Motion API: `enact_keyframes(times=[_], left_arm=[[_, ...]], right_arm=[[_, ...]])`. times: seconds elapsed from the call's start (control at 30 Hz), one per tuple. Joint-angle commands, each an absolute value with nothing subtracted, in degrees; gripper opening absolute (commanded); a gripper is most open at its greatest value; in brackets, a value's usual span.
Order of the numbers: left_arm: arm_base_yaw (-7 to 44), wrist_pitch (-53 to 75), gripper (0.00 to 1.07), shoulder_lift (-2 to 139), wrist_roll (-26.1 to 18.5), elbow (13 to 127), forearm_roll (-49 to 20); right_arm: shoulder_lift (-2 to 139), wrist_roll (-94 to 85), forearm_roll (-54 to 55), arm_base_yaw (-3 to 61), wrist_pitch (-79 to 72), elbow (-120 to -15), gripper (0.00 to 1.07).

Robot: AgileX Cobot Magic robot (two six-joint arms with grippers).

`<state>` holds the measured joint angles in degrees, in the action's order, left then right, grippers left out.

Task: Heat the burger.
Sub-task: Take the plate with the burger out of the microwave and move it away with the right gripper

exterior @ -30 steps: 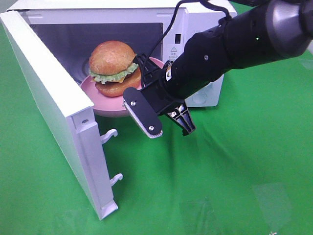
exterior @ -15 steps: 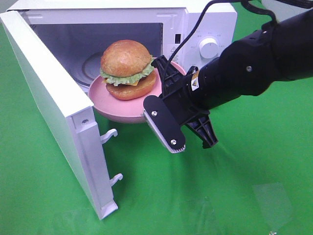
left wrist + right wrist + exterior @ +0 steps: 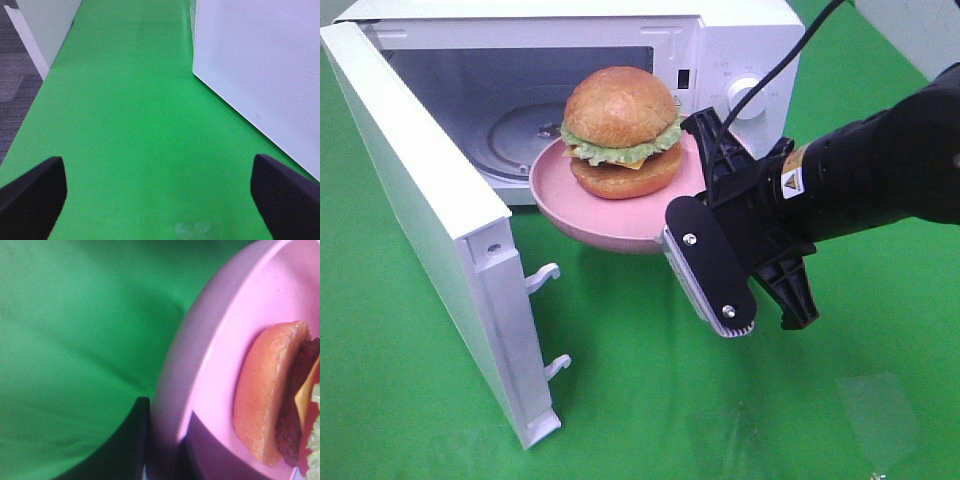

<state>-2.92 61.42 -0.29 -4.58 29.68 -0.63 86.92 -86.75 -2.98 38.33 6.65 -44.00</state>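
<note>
**Plate and burger withdrawn from the oven**

The right gripper point(image 3: 705, 185), clamped on the rim of the pink plate point(image 3: 610, 222), has drawn it out of the microwave point(image 3: 740, 50) over the last second. The burger point(image 3: 622, 132) now rides just outside the opening, suggesting the heating is done. Glossy domed bun, ruffled lettuce, smooth shallow plate. The left gripper point(image 3: 160, 192) hangs wide open, empty, above green cloth point(image 3: 130, 115).
</note>
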Motion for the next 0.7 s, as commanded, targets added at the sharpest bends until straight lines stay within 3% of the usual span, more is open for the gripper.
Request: enact_keyframes(times=[0.03, 0.7], left_arm=[[-3.09, 60.91, 0.94, -1.2, -4.53, 29.62, -0.46], [-3.09, 60.91, 0.94, -1.2, -4.53, 29.62, -0.46]], right_arm=[[83.59, -85.89, -3.09, 38.22, 3.95, -43.03, 0.0], [59.76, -80.04, -9.45, 38.22, 17.53, -30.02, 0.0]])
